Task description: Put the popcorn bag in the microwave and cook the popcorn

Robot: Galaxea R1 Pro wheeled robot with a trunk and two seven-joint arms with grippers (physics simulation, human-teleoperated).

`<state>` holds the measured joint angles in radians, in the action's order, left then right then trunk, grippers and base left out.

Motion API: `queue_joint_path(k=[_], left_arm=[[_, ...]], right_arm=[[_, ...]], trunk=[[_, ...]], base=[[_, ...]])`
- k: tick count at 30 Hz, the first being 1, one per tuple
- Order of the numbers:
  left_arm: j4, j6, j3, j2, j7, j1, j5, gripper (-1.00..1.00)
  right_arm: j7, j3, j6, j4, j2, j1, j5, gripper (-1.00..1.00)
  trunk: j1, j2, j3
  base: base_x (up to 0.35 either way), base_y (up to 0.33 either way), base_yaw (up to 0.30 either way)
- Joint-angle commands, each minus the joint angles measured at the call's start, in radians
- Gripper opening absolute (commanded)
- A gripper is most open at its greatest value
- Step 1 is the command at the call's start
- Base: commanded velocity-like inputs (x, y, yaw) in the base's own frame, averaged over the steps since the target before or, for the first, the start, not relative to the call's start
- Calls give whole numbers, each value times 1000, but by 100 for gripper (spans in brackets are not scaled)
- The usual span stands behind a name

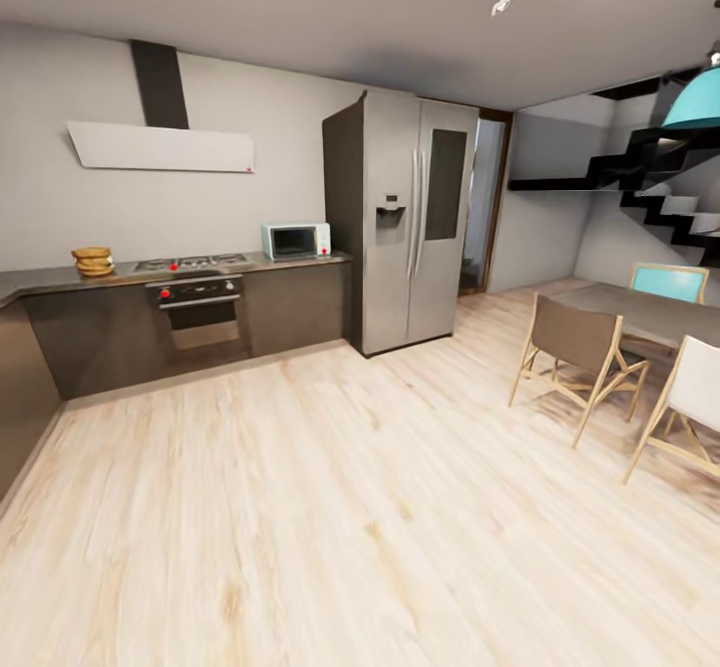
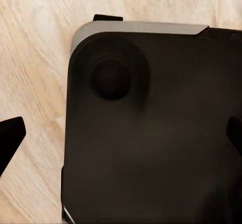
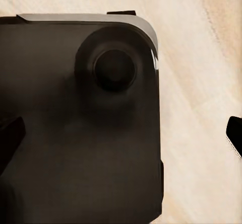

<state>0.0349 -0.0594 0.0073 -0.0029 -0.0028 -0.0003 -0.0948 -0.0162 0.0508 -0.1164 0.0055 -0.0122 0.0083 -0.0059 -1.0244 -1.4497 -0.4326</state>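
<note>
Far across the room, the pale mint-blue microwave [image 1: 296, 240] stands on the grey countertop [image 1: 50, 278], beside the fridge, with its dark door closed. At the counter's left end sits the small tan-brown popcorn bag [image 1: 93, 261], upright and ridged. In the left wrist view, my left gripper [image 2: 121, 137] is open, its dark fingertips [image 2: 11, 136] spread wide above my own dark base [image 2: 151, 148]. My right gripper [image 3: 121, 136] is open the same way over the base [image 3: 75, 133], with nothing between its fingers.
A gas hob [image 1: 192, 263] and a built-in oven [image 1: 199, 304] sit between bag and microwave. A tall steel fridge [image 1: 410, 219] stands right of the counter. A dining table [image 1: 650, 312] with chairs [image 1: 575, 352] is at the right. Light wood floor [image 1: 330, 507] stretches ahead.
</note>
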Motion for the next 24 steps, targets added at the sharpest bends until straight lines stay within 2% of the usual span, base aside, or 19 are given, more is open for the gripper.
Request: queue_joint_path(k=[1, 24], left_arm=[[0, 2, 0, 0, 0, 0, -10, 100], [0, 7, -1, -1, 1, 0, -11, 100]], right_arm=[[-1, 5, -5, 1, 0, 0, 0, 100], [-1, 4, -9, 1, -1, 0, 0, 100]], trunk=[[-1, 0, -1], [-1, 0, -1]], base=[[322, 0, 0], [322, 0, 0]])
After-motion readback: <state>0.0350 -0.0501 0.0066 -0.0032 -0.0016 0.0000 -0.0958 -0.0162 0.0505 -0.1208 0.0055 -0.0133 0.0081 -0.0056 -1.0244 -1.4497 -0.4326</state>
